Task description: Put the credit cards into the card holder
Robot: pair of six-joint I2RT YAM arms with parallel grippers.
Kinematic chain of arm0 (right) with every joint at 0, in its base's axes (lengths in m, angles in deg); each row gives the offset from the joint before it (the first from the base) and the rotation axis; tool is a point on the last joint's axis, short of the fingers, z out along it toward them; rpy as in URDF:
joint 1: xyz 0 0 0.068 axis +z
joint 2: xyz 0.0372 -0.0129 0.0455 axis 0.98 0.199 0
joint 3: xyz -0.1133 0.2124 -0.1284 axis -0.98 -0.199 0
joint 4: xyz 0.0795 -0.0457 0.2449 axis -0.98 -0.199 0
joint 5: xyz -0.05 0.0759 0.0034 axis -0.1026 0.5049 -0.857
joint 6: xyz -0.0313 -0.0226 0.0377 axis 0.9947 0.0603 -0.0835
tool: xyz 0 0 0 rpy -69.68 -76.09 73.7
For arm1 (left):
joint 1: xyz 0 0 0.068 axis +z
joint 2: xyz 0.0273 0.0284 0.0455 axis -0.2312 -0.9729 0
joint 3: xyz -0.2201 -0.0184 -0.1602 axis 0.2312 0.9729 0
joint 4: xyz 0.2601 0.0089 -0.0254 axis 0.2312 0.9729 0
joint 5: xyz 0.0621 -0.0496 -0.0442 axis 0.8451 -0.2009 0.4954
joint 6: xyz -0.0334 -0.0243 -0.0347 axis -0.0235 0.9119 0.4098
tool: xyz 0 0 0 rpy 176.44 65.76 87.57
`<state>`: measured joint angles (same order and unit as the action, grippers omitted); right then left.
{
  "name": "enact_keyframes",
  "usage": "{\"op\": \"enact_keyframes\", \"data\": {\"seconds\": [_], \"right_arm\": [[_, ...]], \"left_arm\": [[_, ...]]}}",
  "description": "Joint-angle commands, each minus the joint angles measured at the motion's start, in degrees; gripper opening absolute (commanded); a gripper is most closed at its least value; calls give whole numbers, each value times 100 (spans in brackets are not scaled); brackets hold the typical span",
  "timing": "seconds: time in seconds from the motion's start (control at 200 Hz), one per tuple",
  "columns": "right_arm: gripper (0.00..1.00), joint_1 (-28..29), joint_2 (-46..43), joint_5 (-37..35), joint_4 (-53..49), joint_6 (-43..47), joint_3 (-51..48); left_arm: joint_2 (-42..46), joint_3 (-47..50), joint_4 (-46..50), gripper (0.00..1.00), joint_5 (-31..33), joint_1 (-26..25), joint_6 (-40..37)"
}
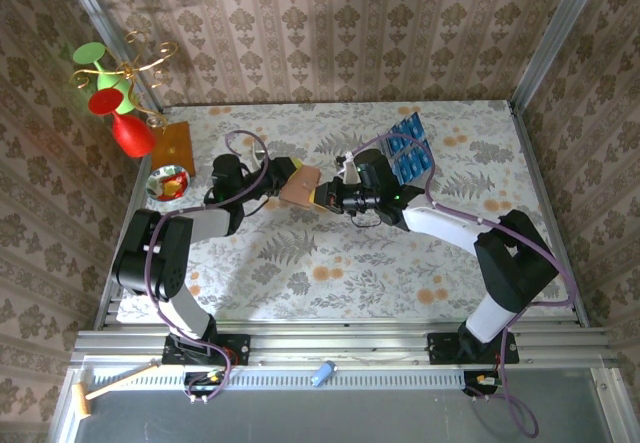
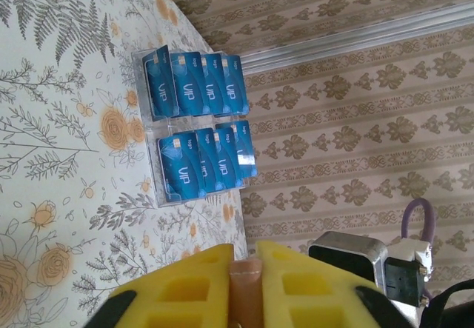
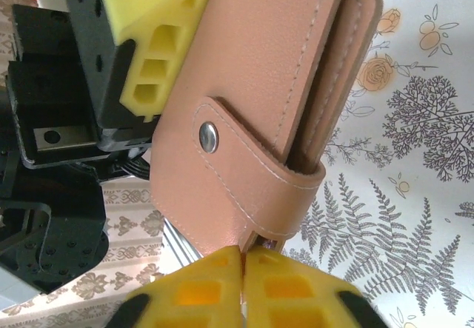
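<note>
The card holder (image 1: 298, 187) is hanging in the air above the middle of the table (image 1: 300, 273), caught between the two grippers. In the top view, well to the left of the card holder, a red goblet is hanging on a gold rack, and a wooden board (image 1: 173, 145) and a small bowl (image 1: 167, 183) are sitting near the table's edge. Just left of the card holder, the left gripper (image 1: 291, 176) is clamping it. Just right of the card holder, the right gripper (image 1: 322, 199) is meeting it. Farther right and towards the back, the credit cards (image 1: 408, 149) are standing in a clear rack.

The left wrist view is showing what the top view is hiding: the left gripper (image 2: 245, 287) is squeezing a thin brown edge of the card holder (image 2: 245, 292) tight between its yellow pads. Beyond the card holder, the credit cards (image 2: 194, 87) are standing in two rows in the clear rack (image 2: 141, 69).

The right wrist view is giving the card holder (image 3: 252, 76) close up: it is folded, with its strap wrapping round the open side and snapped down. One of the left gripper's fingers (image 3: 152, 43) is pressing on it from the upper left. Below the card holder, the right gripper (image 3: 243, 280) is pressing its pads almost together on the holder's lower edge.
</note>
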<state>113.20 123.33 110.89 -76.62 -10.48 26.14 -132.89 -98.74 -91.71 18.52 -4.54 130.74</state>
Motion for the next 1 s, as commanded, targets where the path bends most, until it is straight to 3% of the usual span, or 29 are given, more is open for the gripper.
{"op": "enact_keyframes", "data": {"seconds": [0.0,0.17,0.285,0.435,0.57,0.995], "right_arm": [[32,-122,-223,-242,-395,219,-101],[55,-268,-717,-940,-1648,632,-109],[62,-228,-852,-1345,-2172,717,24],[63,6,-791,-1839,-2620,842,394],[69,242,-711,-2143,-2628,883,644],[71,675,-54,-2175,-2271,829,1261]], "left_arm": [[237,69,62,5,-49,13,-339],[795,144,1173,0,420,-17,-1225],[1375,121,2264,0,1209,-178,-2055],[1902,65,3165,0,2206,-536,-2654],[2123,84,3362,0,2909,-784,-2662],[2143,-69,3382,0,3533,-1228,-2348]]}}
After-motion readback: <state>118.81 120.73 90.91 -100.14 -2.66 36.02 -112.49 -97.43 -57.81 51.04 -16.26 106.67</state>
